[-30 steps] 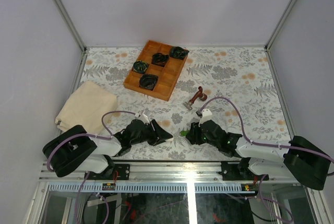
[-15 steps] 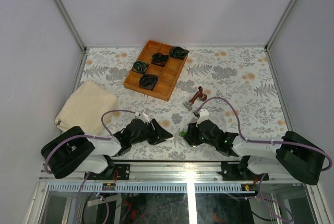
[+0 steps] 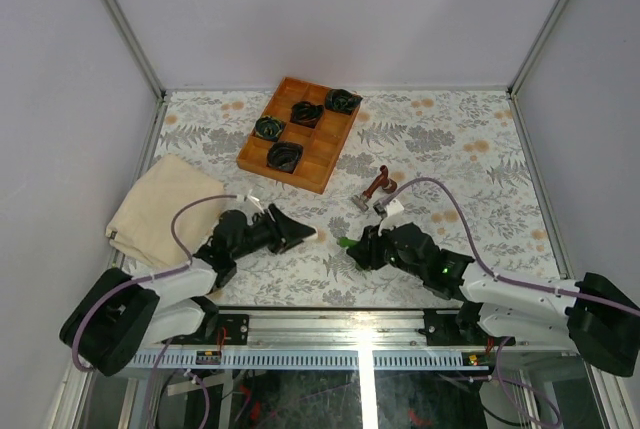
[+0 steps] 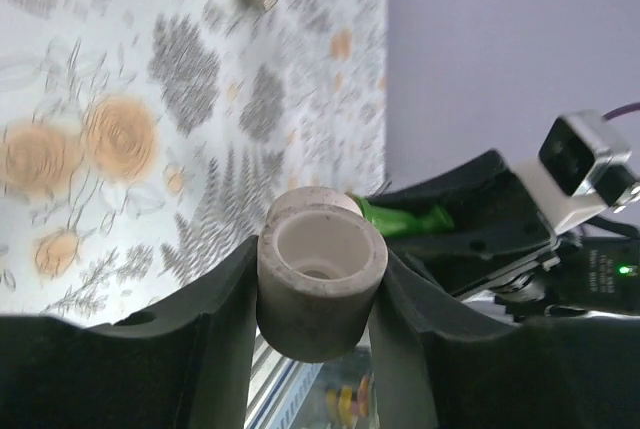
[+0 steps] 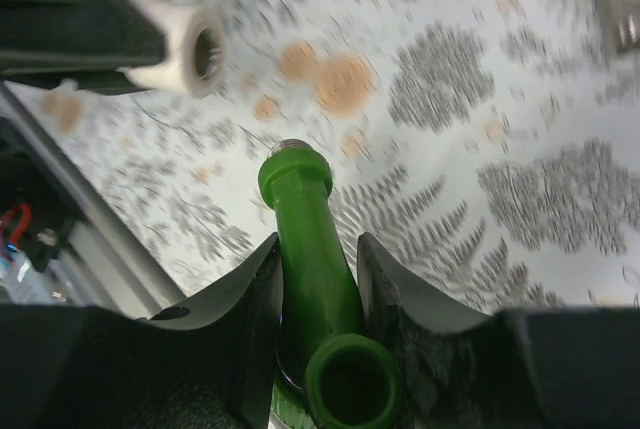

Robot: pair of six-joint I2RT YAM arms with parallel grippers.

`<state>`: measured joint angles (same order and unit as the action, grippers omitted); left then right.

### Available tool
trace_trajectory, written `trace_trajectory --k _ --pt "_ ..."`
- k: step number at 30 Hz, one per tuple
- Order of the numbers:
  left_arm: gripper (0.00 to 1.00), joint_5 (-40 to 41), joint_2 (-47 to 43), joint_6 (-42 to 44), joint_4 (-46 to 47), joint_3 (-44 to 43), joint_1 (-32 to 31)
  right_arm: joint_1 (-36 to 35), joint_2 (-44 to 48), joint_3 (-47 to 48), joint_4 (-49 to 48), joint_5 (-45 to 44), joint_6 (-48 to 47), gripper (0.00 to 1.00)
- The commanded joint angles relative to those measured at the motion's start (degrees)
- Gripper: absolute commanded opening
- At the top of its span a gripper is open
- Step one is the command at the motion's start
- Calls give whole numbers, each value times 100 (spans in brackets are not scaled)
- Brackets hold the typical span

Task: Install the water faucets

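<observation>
The work area is a tabletop [image 3: 450, 149] covered with a floral-print sheet and enclosed by plain pale walls [image 3: 330, 9] on three sides.

**Right tool.** The right tool [image 5: 318, 269] is clamped on the green faucet [image 5: 305, 219]. Its two dark fingers press the faucet body from either side. The hexagonal end of the faucet projects forward past the fingertips, and a round open socket faces the wrist camera. In the overhead view, the green faucet is held low over the tabletop, near its front centre.

**Left tool.** The left tool [image 4: 318, 289] is clamped on a white piece [image 4: 320, 249]. This is a short, hollow cylinder gripped across its outer wall, with its open bore facing up towards the camera. The tool reaches in from the left and points towards the right tool. The white piece and the green faucet are near each other but do not touch.

**Loose part.** The red-brown faucet [image 3: 377, 187] lies on the tabletop just beyond the right tool, clear of both tools. Its silvery threaded end points towards the front left.

**Surroundings.**
- A wooden tray [image 3: 322, 154] sits towards the rear of the tabletop, left of centre.
- Four dark coiled bundles [image 3: 284, 156] lie in its compartments.
- A folded cream cloth [image 3: 165, 207] lies at the left edge, beside the left arm.
</observation>
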<state>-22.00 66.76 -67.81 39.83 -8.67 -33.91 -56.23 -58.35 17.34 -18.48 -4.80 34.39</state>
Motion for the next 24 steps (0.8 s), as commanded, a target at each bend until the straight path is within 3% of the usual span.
trace_trajectory --k 1,3,8,10,18,24 --pt "0 -1844 -502 299 430 -530 997 20 478 622 -431 219 -716 0" --pt "0 -2590 -554 251 373 -872 1364 97 670 712 -624 464 -1002 0" --pt "0 -4426 -148 -928 1992 -1421 1866 314 1015 1161 -516 1062 -1690 0" --pt "0 -4816 -29 -1110 2024 -1673 1871 365 1164 1352 -444 1407 -1897 0" --pt "0 -5314 -105 -1281 2083 -2187 1837 375 1178 2112 121 2342 -2382 0" --pt "0 -5180 -142 -1412 2038 -2371 1810 373 1059 2061 -209 2703 -2029 0"
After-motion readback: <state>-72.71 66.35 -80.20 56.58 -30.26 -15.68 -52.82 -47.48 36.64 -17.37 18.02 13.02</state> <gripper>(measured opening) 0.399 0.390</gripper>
